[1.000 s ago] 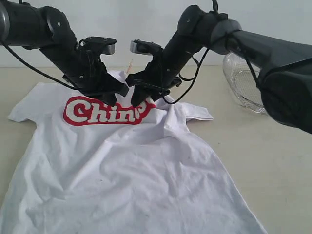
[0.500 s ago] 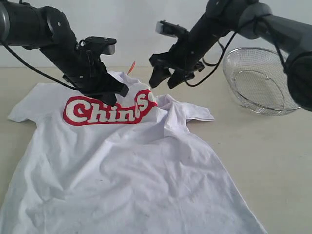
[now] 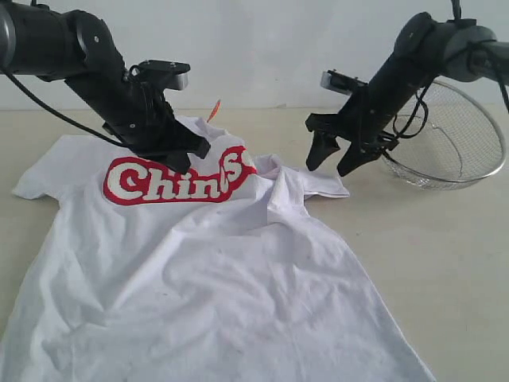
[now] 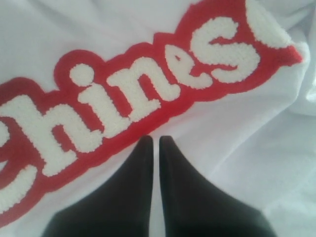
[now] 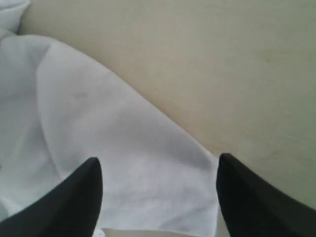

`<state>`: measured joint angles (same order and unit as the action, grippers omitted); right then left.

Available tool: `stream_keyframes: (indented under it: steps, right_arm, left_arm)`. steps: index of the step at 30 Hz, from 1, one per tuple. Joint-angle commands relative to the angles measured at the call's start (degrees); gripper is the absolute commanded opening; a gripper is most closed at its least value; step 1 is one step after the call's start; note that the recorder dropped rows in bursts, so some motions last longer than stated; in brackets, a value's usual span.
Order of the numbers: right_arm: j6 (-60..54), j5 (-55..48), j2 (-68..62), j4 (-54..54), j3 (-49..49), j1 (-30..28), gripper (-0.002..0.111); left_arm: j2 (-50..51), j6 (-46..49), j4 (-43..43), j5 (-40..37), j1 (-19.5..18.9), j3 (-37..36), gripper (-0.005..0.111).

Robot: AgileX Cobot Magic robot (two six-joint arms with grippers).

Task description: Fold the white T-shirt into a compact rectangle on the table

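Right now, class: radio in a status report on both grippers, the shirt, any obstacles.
Left gripper shut, by the lettering. Right gripper open over a sleeve. White T-shirt spread, not yet folded. Mesh basket off the cloth.

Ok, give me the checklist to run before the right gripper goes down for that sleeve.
1. Opening of the right gripper: ok, jaws wide apart.
2. Line-up over the sleeve: ok, in the wrist view the sleeve's corner lies between the gripper's fingers.
3. Closing of the left gripper by the lettering: ok, shut.
4. Fabric pinched in the left gripper: none.
5. Flatness of the white T-shirt: not ok, it is wrinkled and the lettering's end curls up.
6. Clearance from the wire basket: ok, it stands apart from the shirt on the table.
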<state>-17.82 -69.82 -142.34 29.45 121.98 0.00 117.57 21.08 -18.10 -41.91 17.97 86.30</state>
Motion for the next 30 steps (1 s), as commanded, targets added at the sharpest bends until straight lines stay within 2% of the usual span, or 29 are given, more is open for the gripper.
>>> stream_keyframes:
  steps: [1, 8, 11, 22, 30]
  right_arm:
    - [1.2, -0.1, 0.8, -4.5, -0.2, 0.0, 0.059]
    - [1.4, -0.1, 0.8, -4.7, -0.2, 1.0, 0.059]
    - [1.4, -0.1, 0.8, -5.2, -0.2, 2.0, 0.055]
    - [3.1, 1.0, 1.8, -11.9, -0.2, 3.6, 0.055]
    - [2.7, -0.1, 6.1, -8.3, -0.2, 4.7, 0.055]
  left_arm:
    - [-0.1, 0.3, -0.5, -0.4, 0.2, 0.4, 0.005]
    - [-0.1, 0.3, -0.5, -0.5, 0.2, 0.4, 0.005]
    - [-0.1, 0.3, -0.5, -0.5, 0.2, 0.4, 0.005]
    - [-0.1, 0.3, -0.5, -0.7, 0.2, 0.4, 0.005]
    - [-0.1, 0.3, -0.5, -1.1, 0.2, 0.4, 0.005]
